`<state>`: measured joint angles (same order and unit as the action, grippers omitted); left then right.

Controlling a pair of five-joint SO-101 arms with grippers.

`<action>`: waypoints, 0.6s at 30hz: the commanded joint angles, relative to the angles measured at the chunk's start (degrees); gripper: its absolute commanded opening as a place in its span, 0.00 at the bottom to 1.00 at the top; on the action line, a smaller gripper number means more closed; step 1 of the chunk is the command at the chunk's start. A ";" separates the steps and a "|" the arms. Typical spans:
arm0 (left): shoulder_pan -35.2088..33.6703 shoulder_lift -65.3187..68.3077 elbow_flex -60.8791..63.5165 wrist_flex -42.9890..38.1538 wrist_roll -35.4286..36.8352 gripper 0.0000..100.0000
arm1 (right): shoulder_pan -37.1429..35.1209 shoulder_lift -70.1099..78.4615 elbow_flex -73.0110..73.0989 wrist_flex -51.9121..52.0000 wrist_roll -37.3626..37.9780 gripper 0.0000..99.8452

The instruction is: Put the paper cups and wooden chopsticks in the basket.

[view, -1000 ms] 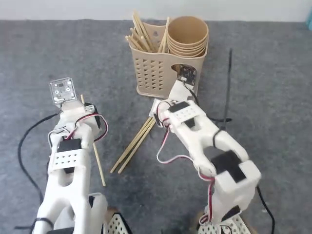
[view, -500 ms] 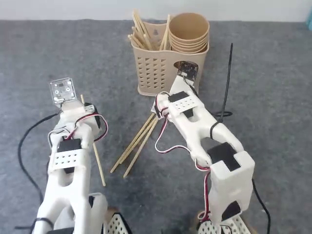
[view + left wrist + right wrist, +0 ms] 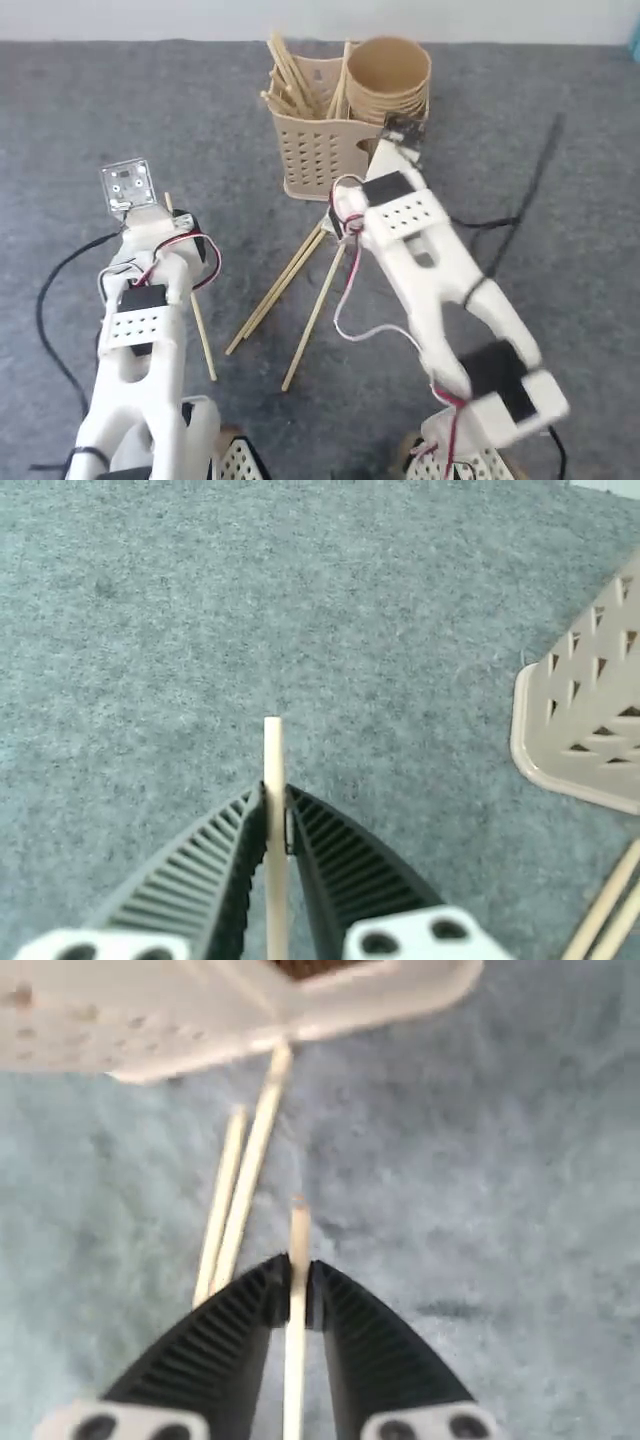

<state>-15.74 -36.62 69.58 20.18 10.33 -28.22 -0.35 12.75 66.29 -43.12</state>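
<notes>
Left wrist view: slim wooden chopstick (image 3: 272,745) in ribbed gripper (image 3: 275,796)

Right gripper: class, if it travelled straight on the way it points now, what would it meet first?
Either the grey carpet or the basket, at its lower edge, which the chopstick that the right gripper is shut on points toward. Depth is unclear, so which of them the chopstick's tip would touch first can't be told.

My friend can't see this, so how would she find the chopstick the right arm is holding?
Find the tan basket at the back of the grey carpet. In front of it a pair of chopsticks lies together. Hers is the single chopstick splayed away from them, nearest the right arm, pinched in its end effector.
</notes>
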 commanded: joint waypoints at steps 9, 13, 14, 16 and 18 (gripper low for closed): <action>1.41 -1.93 1.19 -5.89 -0.35 0.01 | 0.84 -31.60 -2.20 2.51 11.43 0.01; 1.41 -1.93 1.19 -5.89 -0.35 0.01 | 3.38 -37.76 -1.93 -9.98 16.00 0.01; 1.41 -1.93 1.19 -5.89 -0.35 0.01 | 4.18 -38.55 -1.93 -13.93 17.14 0.01; 1.41 -1.93 1.19 -5.89 -0.35 0.01 | 5.49 -39.34 -1.93 -22.20 19.60 0.01; 1.41 -1.93 1.19 -5.89 -0.35 0.01 | 6.64 -39.52 -1.93 -30.20 22.42 0.01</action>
<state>-14.77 -36.62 71.25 16.13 10.07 -23.47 -37.10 12.75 48.00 -24.84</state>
